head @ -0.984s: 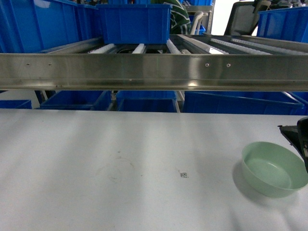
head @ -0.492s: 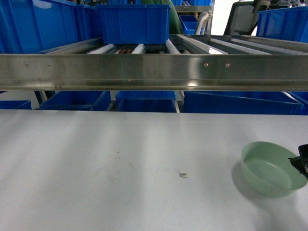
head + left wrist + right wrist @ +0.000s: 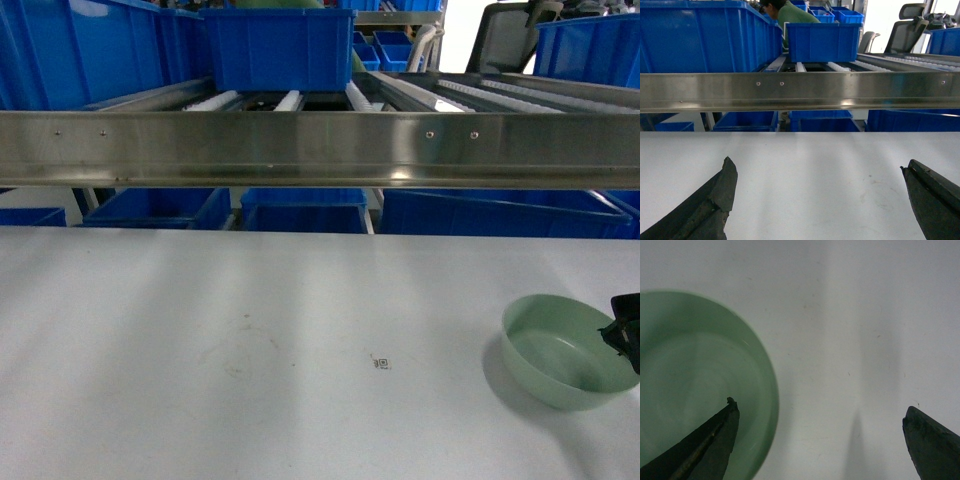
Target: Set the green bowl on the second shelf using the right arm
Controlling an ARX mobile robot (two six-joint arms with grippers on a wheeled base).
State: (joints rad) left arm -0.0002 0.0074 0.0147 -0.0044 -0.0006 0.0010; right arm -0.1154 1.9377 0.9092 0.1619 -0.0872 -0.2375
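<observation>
The green bowl [image 3: 562, 350] sits upright on the white table [image 3: 250, 330] at the right. My right gripper [image 3: 627, 333] shows only at the bowl's right rim. In the right wrist view that gripper [image 3: 822, 406] is open and straddles the rim: one finger is over the green bowl [image 3: 695, 385], the other over bare table. The second shelf [image 3: 320, 148] is the steel beam and rails behind the table, carrying a blue bin [image 3: 278, 48]. My left gripper [image 3: 818, 164] is open above bare table, facing the second shelf [image 3: 800, 91].
More blue bins [image 3: 300, 210] stand under the rack and at its back left. An office chair [image 3: 510, 35] is at the back right. A person in a green shirt [image 3: 792, 12] is behind the rack. A small printed mark [image 3: 381, 363] lies mid-table.
My right gripper has come down from above the bowl's right side to its rim. The person behind the rack has moved left in the head view. The bowl has stayed in place.
</observation>
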